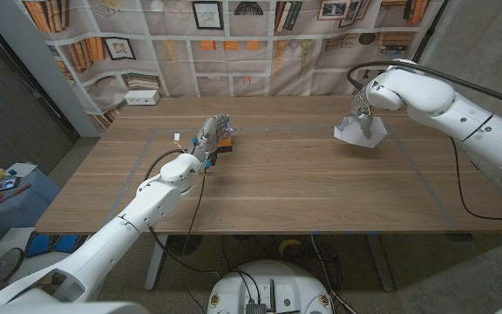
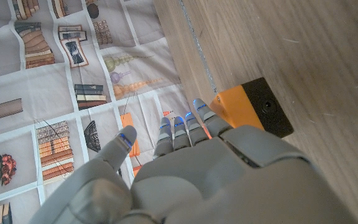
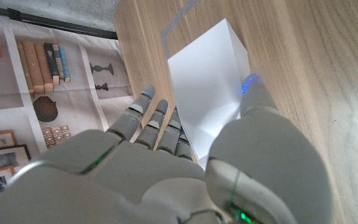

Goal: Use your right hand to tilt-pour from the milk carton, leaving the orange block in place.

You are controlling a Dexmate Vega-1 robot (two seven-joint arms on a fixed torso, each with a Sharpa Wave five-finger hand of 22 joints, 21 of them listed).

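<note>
While the right hand [image 1: 361, 114] fingers grasp it, the milk carton [image 1: 353, 133] — plain white — sits tilted.

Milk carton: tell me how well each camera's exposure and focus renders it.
Head view: milk carton small, bright white, tilted, faces barely separable. Right wrist view: carton sharp, faces evenly lit with soft shading, right hand close and slightly soft.

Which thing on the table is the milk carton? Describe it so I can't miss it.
Look at the wooden table, far right part, where the right hand grips it. The milk carton is the plain white box, tilted; the other item, the orange block, lies by the left hand.
</note>
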